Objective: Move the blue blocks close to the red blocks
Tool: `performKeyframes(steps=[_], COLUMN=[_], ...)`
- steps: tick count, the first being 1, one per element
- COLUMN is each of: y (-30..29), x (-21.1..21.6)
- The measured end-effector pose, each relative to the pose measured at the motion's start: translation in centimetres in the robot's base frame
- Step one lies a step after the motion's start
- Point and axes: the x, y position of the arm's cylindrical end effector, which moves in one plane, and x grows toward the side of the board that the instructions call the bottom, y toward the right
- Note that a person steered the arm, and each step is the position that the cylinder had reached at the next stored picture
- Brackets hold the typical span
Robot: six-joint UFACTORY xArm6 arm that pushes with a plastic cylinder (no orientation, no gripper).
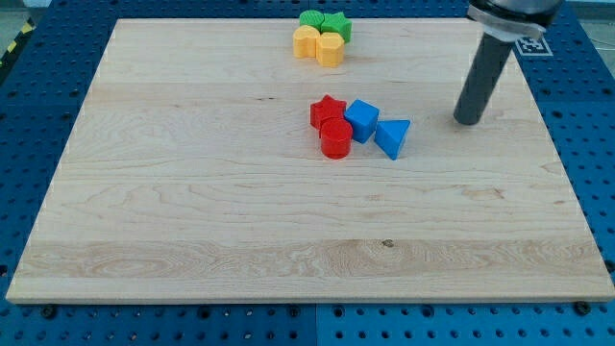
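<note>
A red star block [327,111] and a red cylinder block [335,138] sit together near the board's middle. A blue cube block [362,120] touches them on their right. A blue triangular block [392,136] lies just right of the blue cube. My tip [468,121] rests on the board to the right of the blue triangular block, well apart from it. The rod rises toward the view's top right.
Two green blocks [324,23] and two yellow blocks [319,44] cluster at the board's top edge, above the red blocks. The wooden board [192,192] lies on a blue perforated table.
</note>
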Motion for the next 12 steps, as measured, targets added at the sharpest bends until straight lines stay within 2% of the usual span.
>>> performKeyframes(steps=[4,6,8,11,12], y=[-9.4,-6.0,-6.1,-11.2,-11.3], x=[0.9,1.2,4.6,4.8,4.8])
